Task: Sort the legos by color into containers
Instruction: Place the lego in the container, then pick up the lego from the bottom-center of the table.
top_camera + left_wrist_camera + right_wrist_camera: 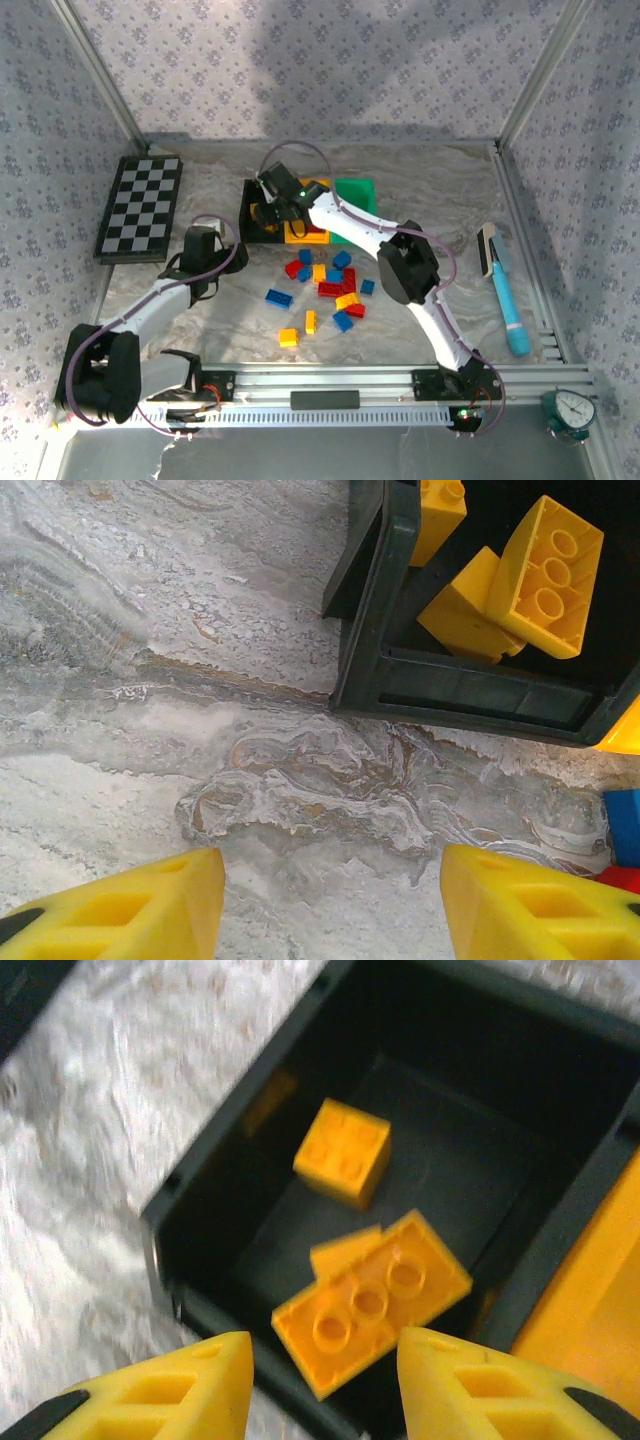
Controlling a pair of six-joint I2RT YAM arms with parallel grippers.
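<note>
Three yellow legos (370,1305) inside black bin (238,1112)

Bare tabletop (215,190) lies open left of the black bin (247,212); scattered legos (335,287) crowd the centre.

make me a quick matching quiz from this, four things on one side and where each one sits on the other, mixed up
Things
1. checkerboard
2. blue-handled brush
3. green bin
4. right hand

Places
A. over the black bin that holds yellow bricks
B. far left of the table
C. back of the table, near its middle
D. right side of the table

Pairs: 1-B, 2-D, 3-C, 4-A
</note>
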